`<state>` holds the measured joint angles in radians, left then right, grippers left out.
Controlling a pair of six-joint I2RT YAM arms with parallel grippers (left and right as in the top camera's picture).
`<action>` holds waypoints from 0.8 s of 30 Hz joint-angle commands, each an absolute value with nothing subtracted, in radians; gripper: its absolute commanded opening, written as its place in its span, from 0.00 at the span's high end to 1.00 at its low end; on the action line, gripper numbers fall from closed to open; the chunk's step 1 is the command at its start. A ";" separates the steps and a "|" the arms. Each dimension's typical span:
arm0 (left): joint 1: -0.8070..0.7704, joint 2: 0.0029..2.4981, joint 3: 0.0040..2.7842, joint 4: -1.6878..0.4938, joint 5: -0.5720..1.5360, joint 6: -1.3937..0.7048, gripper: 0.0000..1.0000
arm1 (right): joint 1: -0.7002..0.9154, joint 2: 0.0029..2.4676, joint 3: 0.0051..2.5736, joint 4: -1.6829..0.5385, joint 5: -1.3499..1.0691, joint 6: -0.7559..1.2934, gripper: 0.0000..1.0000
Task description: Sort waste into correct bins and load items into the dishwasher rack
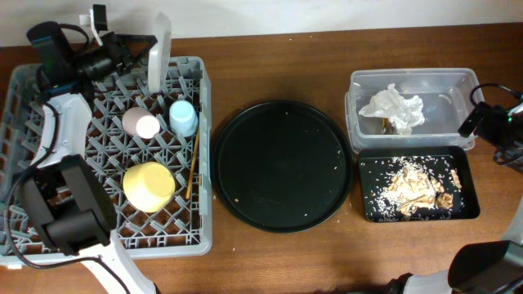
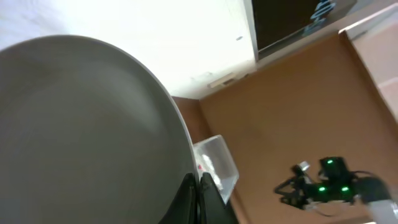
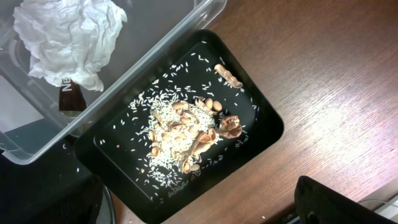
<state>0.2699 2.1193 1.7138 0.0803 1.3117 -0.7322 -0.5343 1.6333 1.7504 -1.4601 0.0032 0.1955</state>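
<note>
The grey dishwasher rack [image 1: 204,90] fills the left side. In it sit a pink cup [image 1: 147,124], a blue cup [image 1: 183,117], a yellow bowl [image 1: 149,186] and the chopsticks [image 1: 193,163]. My left gripper [image 1: 140,51] is shut on the rim of the pale plate [image 1: 158,51], held on edge over the rack's far part. In the left wrist view the plate [image 2: 81,124] fills the left side, with the jaws [image 2: 199,190] pinched on its edge. The tissue wad [image 1: 392,109] lies in the clear tub [image 1: 413,75]. Food scraps [image 1: 417,188] lie in the black tray [image 1: 459,208]. My right gripper [image 1: 480,118] is open and empty beside the tub.
A big round black tray [image 1: 282,163] with a few crumbs lies between the rack and the bins. The right wrist view shows the tissue [image 3: 68,37], the tub wall [image 3: 155,56], the scraps and rice [image 3: 193,130], the black tray [image 3: 261,124] and both fingers [image 3: 329,202].
</note>
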 commanded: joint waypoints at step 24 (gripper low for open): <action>0.247 2.130 1.716 -0.029 1.314 -0.965 1.00 | -0.538 1.629 1.760 -1.462 0.012 0.196 0.01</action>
